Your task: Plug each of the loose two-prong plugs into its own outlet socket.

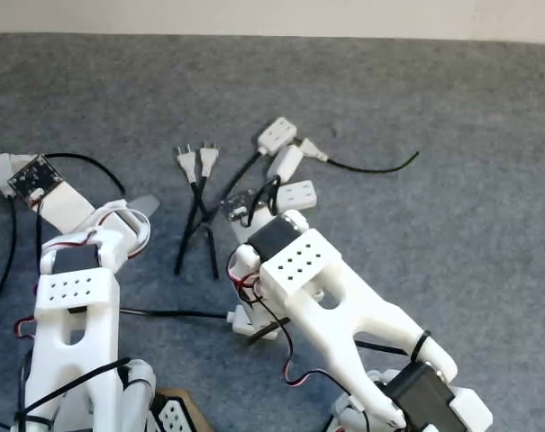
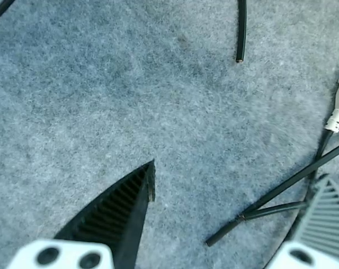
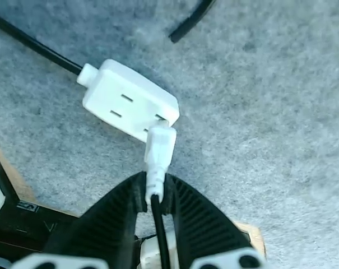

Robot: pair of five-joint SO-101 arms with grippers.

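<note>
The grey fuzzy carpet table top [image 1: 452, 117] goes under all the things. The white right arm [image 1: 344, 306] comes in from the near corner to the middle of the table. The white left arm [image 1: 74, 297] stands beside it.

In the right wrist view a white plastic socket block [image 3: 130, 106] lies flat on the carpet, with a black cord at one end. The right gripper [image 3: 156, 188] has its two black fingers closed tight on a small white two-prong plug [image 3: 159, 147]. The front of this plug touches the other end of the block. I cannot tell how far the prongs are in.

The left gripper [image 2: 239, 174] is wide open and holds nothing. It hangs over bare carpet, with thin black cords [image 2: 281, 193] lying between its fingers.

In the high view, two loose white plugs [image 1: 186, 164] [image 1: 209, 159] lie side by side on the carpet between the arms. Their prongs point away from the arms, and their black cords trail back toward the arms.
</note>
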